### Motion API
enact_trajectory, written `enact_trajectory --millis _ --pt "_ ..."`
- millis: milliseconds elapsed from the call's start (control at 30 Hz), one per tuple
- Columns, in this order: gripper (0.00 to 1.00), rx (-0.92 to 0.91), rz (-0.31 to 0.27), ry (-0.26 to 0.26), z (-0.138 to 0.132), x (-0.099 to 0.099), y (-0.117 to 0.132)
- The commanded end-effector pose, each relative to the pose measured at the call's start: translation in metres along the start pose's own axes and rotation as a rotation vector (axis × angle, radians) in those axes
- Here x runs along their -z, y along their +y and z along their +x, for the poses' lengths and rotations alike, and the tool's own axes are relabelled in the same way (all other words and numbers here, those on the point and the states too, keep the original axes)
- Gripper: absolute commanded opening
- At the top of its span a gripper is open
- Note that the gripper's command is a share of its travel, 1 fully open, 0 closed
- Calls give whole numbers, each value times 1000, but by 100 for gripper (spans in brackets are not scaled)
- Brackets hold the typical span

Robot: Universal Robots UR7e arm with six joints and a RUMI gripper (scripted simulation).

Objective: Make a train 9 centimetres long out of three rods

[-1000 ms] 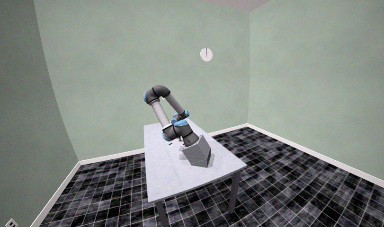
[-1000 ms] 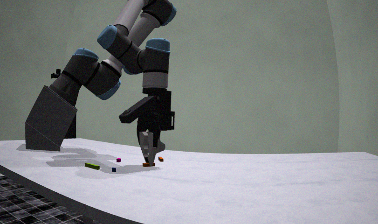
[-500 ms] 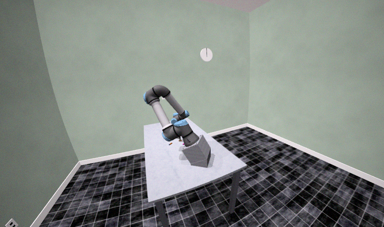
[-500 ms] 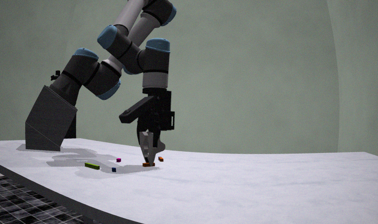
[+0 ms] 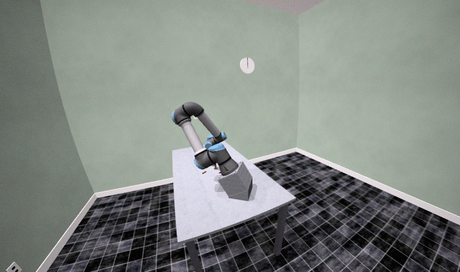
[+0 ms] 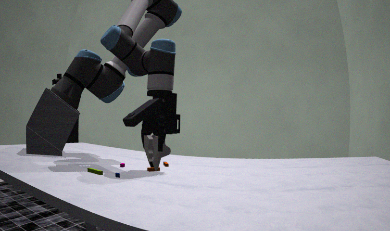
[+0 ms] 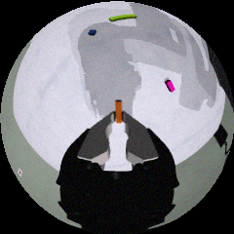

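Orange rod (image 6: 151, 169) pinched in claw (image 6: 154, 165), unlabelled.

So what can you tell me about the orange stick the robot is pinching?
The orange rod is a short, plain bar with flat ends, matte like painted wood or plastic. It lies flat on the white table, in the arm's shadow. The gripper points straight down and is shut on it, its pale fingers squeezing its sides. In the wrist view one end pokes out beyond the fingertips. A second orange rod lies close behind, not touching it.
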State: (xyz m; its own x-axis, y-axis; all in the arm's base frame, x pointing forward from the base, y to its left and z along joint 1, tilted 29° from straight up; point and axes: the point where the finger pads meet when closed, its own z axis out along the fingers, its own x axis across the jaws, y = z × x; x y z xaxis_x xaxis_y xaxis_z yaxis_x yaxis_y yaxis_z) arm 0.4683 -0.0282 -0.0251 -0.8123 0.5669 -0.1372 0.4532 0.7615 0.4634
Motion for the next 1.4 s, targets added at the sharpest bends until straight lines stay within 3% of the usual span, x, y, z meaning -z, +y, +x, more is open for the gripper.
enact_trajectory --millis 0,867,1367 --pt "0 0 1 -4 -2 8 -1" --pt "0 1 1 -6 -3 93 0" --pt "0 0 1 -4 -2 100 -1"
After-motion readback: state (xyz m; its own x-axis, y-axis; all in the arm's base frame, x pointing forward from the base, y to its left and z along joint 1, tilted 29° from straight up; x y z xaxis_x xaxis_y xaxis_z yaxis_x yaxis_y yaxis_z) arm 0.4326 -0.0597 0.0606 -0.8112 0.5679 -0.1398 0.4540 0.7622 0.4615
